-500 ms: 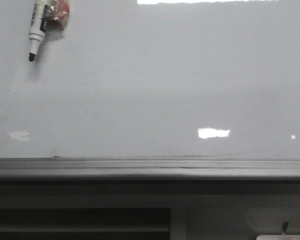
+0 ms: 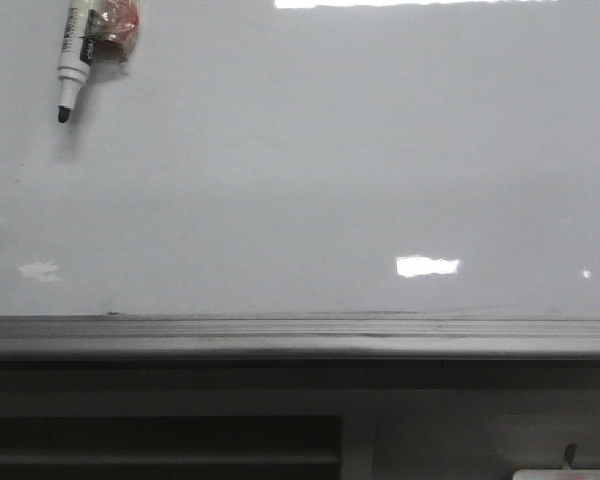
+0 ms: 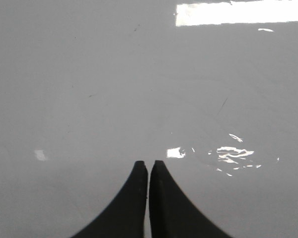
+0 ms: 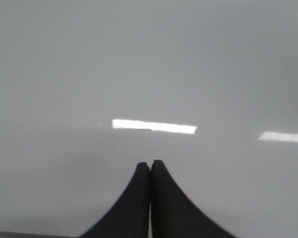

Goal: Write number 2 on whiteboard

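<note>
Glossy white-grey, the whiteboard point(image 2: 310, 180) fills most of your front view, flat and smooth, with bright patches of reflected light along its upper edge and low on its right side. You see no drawn number 2 on it; only faint scuffs and a thin dark smear just above the lower edge. A ribbed grey ledge point(image 2: 300, 338) runs the full width under the board, straight and long, with darker framing below it.

At the upper left a white-barrelled marker point(image 2: 74, 62) with a black tip hangs tilted, tip downward, close against the board, beside a small reddish, crumpled-looking object point(image 2: 118, 28) whose nature you cannot make out. Nearly all the rest of the board is bare surface.

Your left pincer point(image 3: 148, 166) shows two smooth black curved fingers pressed together, holding nothing, facing the glossy board. Your right pincer point(image 4: 150, 164) is likewise pressed together and holds nothing, pointed at plain board with a strip of the ledge at the frame's corner.
</note>
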